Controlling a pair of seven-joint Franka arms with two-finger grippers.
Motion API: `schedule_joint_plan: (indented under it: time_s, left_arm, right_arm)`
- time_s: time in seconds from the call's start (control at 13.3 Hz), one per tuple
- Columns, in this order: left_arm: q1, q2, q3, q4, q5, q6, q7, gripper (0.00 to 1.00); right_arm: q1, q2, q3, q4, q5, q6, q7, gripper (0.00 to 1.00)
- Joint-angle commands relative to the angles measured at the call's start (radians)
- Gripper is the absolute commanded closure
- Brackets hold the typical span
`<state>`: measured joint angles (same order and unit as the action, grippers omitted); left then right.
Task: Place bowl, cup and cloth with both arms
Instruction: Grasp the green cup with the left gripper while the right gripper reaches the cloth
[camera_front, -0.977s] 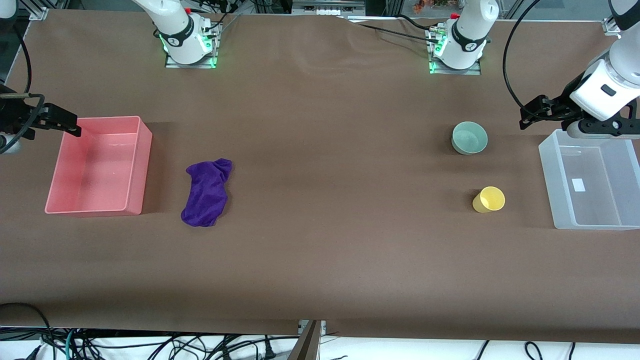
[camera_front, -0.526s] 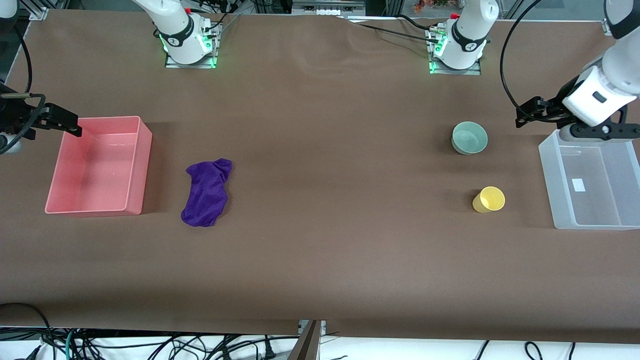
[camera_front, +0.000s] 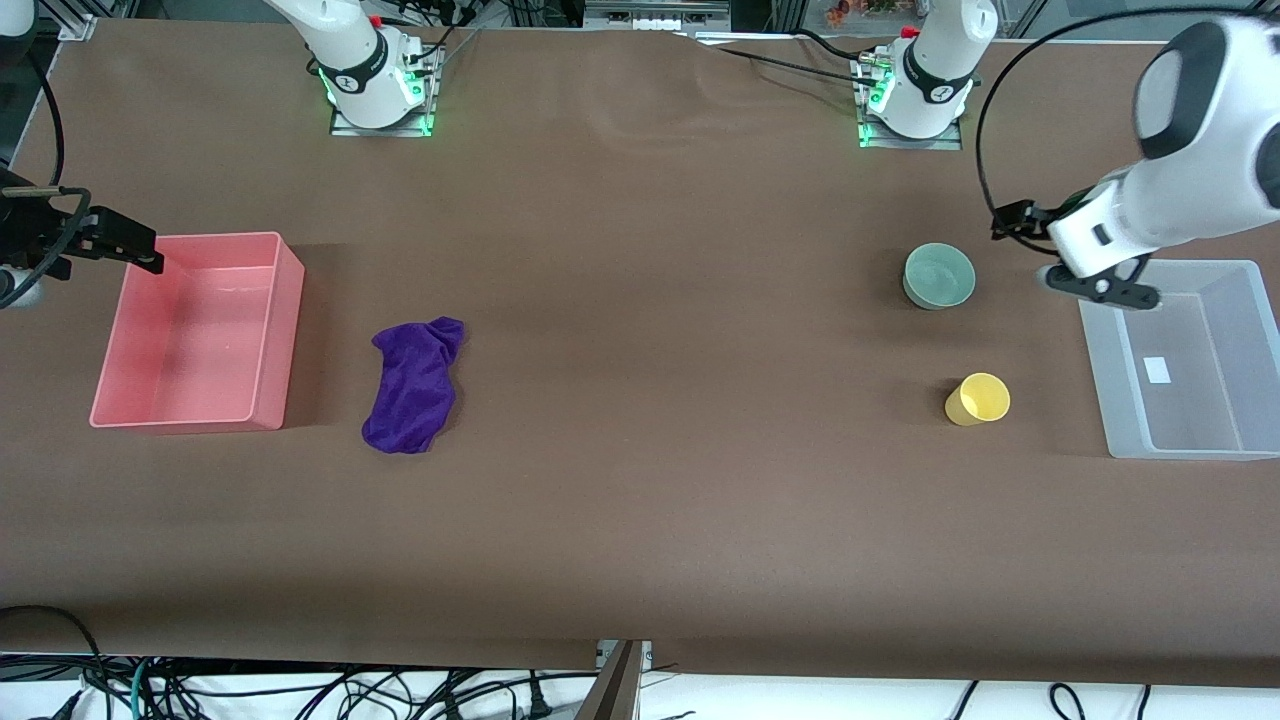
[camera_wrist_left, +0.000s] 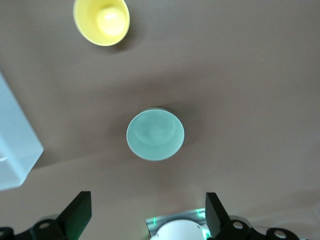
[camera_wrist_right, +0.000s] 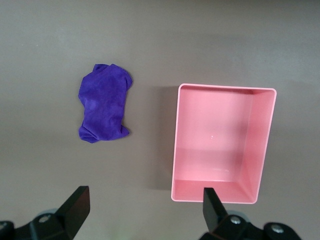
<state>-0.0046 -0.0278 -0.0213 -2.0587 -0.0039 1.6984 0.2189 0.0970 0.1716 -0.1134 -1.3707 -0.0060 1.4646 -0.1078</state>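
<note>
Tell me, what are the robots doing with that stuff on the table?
Nothing is picked up yet. The left gripper is open, up in the air by the bowl and the clear bin, and it seems to be going for the bowl. The cup stands nearer the camera. The right gripper waits, open, by the pink bin, with the cloth lying beside that bin.
</note>
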Motion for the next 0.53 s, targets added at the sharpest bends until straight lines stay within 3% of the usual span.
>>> schedule_joint_plan:
  time_s: [0.0,0.3,0.45]
  left_arm:
    - [0.008,-0.063,-0.049,-0.257,0.065,0.224,0.053,0.00]
    - [0.008,-0.060,-0.068,-0.490,0.133,0.563,0.162,0.00]
    - [0.008,-0.035,-0.066,-0.538,0.154,0.686,0.247,0.00]
  right_arm:
    - [0.000,-0.006,0.001,0.001,-0.005,0.000,-0.007,0.00]
    - [0.015,0.006,0.003,0.001,0.000,0.002,-0.010,0.00]
    - [0.033,0.051,0.003,-0.001,0.000,0.003,-0.007,0.00]
